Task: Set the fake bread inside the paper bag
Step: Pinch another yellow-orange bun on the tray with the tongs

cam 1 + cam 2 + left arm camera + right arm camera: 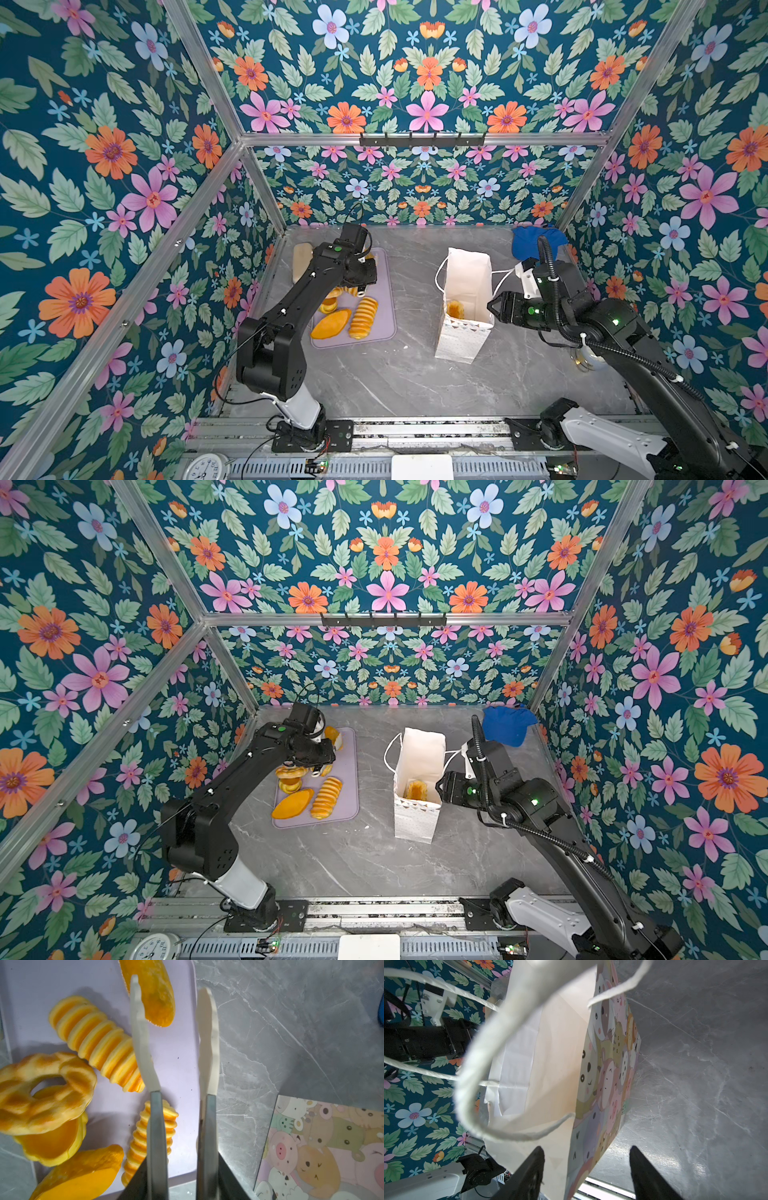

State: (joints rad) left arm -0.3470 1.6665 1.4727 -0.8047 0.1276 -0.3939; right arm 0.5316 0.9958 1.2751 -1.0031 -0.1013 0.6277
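Top view: I see the fake bread (363, 318) mostly on the lilac tray (385, 291), at 9 o'clock from the paper bag (467, 278); one piece (455, 309) lies inside the bag. My left gripper (170, 985) hangs over the tray's edge, jaws moderately apart, empty. My right gripper (586, 1147), at the bag's 3 o'clock, stands wide, straddling its wall.

2 top views high up, facing down, same whole table (395, 374), wrist cams close, both see paper bag (322, 1147)
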